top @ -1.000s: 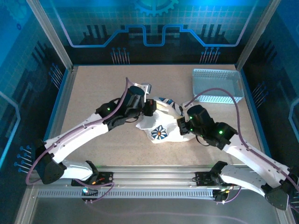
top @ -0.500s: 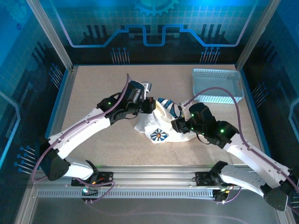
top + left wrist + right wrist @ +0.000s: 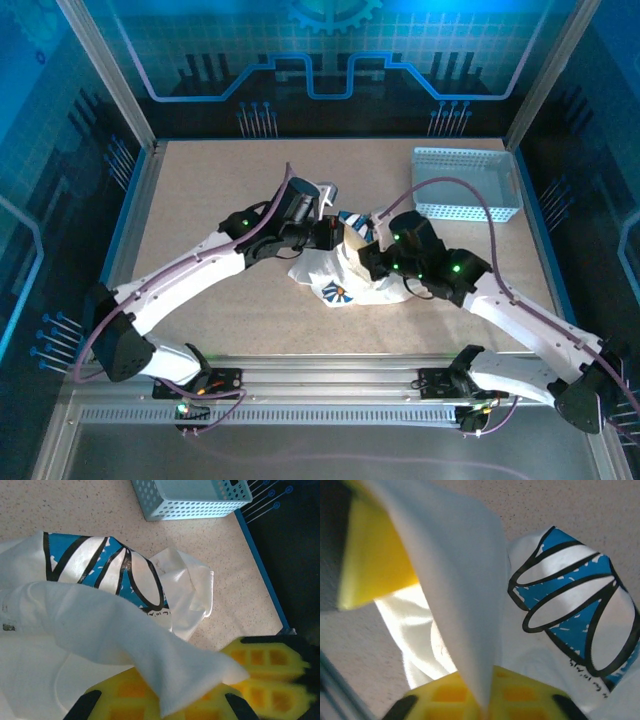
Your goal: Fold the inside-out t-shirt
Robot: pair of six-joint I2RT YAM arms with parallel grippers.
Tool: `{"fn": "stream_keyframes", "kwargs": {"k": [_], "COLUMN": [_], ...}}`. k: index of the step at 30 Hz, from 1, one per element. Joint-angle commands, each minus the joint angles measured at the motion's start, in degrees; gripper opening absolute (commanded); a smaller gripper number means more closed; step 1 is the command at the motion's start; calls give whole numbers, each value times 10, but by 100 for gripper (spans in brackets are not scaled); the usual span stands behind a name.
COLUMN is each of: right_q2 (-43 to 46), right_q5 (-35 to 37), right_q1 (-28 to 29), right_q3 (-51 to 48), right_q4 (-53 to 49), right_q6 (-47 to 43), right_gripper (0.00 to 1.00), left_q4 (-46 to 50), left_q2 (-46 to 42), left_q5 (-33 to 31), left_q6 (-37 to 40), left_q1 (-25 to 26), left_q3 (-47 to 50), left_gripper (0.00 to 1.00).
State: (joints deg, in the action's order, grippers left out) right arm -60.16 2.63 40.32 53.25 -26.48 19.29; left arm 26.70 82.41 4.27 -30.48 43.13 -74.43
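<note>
Speckled beige worktop [image 3: 200, 200] fills the floor of a blue-lit enclosure, and a pale blue perforated basket [image 3: 465, 185] stands at about 2 o'clock, well apart from the work. The inside-out t-shirt [image 3: 345, 285] lies bunched just below centre, between the two arms, with its upper folds lifted off the surface.

The left tool [image 3: 328, 232] reaches in from 8 o'clock and is pressed together on a flap of white cloth. In its wrist view the fabric passes between the yellow pads [image 3: 120, 702]. The right tool [image 3: 368, 262] comes from 4 o'clock and likewise pinches a white edge that rises out of its pads [image 3: 450, 695]. A blue-and-black print [image 3: 570, 600] shows beside that edge.

I judge this an early step: the shirt is being gathered and opened out, and no fold has been laid yet. The next move calls for drawing the two pinched points apart toward 9 and 3 o'clock, so the cloth spreads flat without slipping from either grip.
</note>
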Motion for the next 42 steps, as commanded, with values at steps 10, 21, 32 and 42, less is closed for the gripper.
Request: {"fn": "stream_keyframes", "kwargs": {"k": [10,21,32,42], "right_q2": [19,1,-13,2], "right_q5": [-342,-355,-330,-334], "right_q1": [-228,-243,-242,-236], "right_q3": [-132,-155,-132,-112], "right_q4": [117,166,143,125], "right_q6": [85,128,116,112], "right_gripper": [0,0,0,0], "left_q4": [8,129,12,31], "left_q2": [110,126,67,166], "left_q5": [-26,-289,-274,-234], "left_q6": [60,87,165,112], "left_q1": [-45,-6,139,79], "left_q3": [-7,-48,-10,-34], "left_gripper": [14,30,46,41]}}
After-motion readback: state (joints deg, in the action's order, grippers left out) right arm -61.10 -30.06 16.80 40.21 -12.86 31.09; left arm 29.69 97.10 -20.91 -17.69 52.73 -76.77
